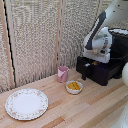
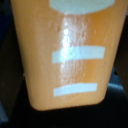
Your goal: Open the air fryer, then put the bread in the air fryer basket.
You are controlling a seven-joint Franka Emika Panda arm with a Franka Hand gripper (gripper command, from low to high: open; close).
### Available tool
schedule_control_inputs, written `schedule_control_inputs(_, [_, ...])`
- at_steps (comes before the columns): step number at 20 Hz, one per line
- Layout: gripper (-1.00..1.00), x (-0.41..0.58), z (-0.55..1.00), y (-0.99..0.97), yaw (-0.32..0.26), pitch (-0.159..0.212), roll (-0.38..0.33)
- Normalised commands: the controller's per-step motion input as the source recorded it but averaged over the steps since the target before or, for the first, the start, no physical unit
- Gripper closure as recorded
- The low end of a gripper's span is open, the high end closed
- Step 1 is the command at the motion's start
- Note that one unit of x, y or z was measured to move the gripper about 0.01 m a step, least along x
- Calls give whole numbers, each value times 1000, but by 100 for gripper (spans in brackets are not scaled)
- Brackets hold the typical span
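Note:
The white gripper (image 1: pixel 95 61) hangs just over the pulled-out air fryer basket (image 1: pixel 102 73), in front of the glossy black air fryer (image 1: pixel 119 42) on the exterior view's right. A small golden-brown piece, the bread (image 1: pixel 95 63), shows at the fingertips there. In the wrist view the bread (image 2: pixel 70 55) fills nearly the whole picture, orange-brown with pale stripes, very close to the camera; the fingers are hidden. The gripper appears shut on the bread. The air fryer handle (image 1: pixel 85 71) juts from the drawer's face toward the pink cup.
A pink cup (image 1: pixel 63 74) stands on the wooden table left of the drawer. In front of it sits a small white bowl (image 1: pixel 74 88) with yellow chunks. A large patterned plate (image 1: pixel 26 104) lies near the front left. Woven screens form the back wall.

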Motion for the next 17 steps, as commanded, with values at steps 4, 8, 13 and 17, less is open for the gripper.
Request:
schedule_control_inputs(4, [-100,0,285,-26,-168,-6,-10])
schedule_control_inputs(8, [-100,0,851,-139,-36,65,0])
schedule_control_inputs(13, [-100,0,1000,-45,11,43,-21])
schedule_control_inputs(17, [-100,75,741,0,-31,33,-20])
